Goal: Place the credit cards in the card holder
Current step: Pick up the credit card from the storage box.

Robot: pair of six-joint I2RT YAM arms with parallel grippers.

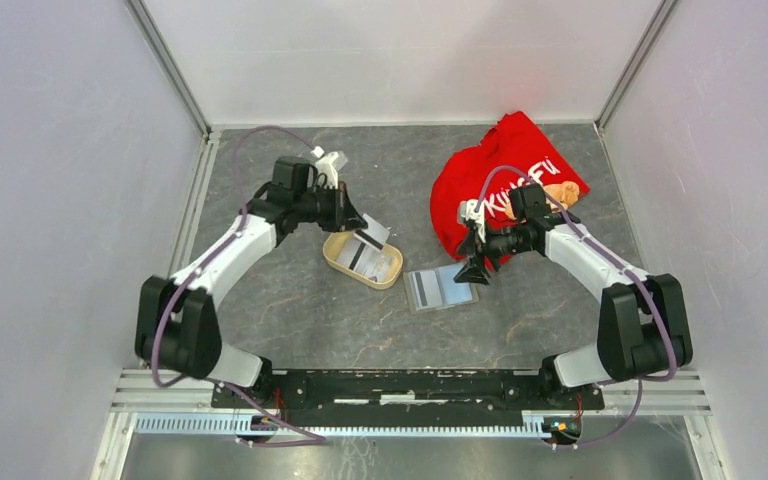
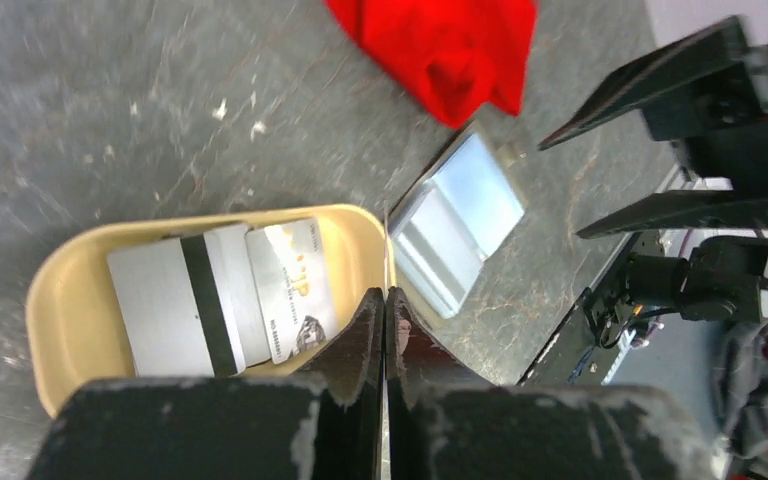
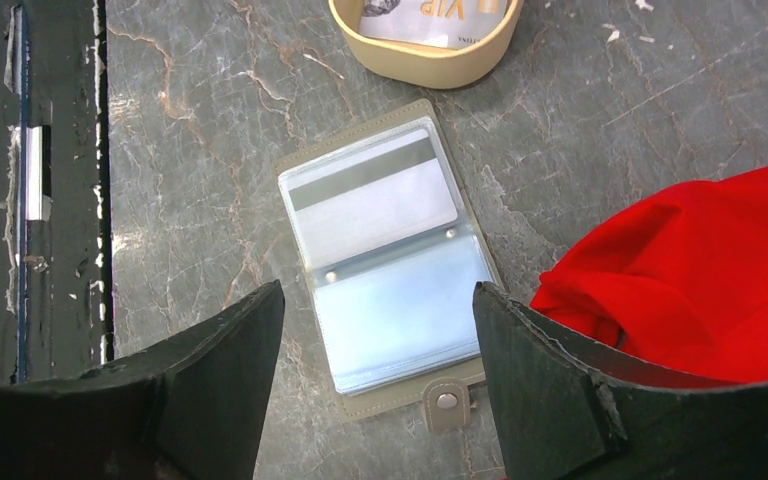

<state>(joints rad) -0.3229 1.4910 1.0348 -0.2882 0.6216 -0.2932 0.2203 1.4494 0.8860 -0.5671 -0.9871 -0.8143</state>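
My left gripper [image 1: 357, 222] [image 2: 385, 292] is shut on a thin credit card, seen edge-on [image 2: 387, 250] in the left wrist view. It holds the card [image 1: 374, 236] over the far rim of the beige tray [image 1: 340, 262]. Two more cards lie in the tray: a white one with a dark stripe [image 2: 175, 300] and a pale printed one [image 2: 295, 285]. The grey card holder [image 1: 440, 288] [image 3: 385, 250] lies open on the table, with a striped card [image 3: 370, 195] in one clear pocket. My right gripper [image 1: 473, 268] [image 3: 378, 290] is open and empty above the holder's snap end.
A crumpled red shirt [image 1: 505, 180] [image 3: 700, 270] lies at the back right, close to the holder's right edge. The beige tray [image 3: 430, 65] stands just left of the holder. White walls enclose the grey marbled table [image 1: 290, 320].
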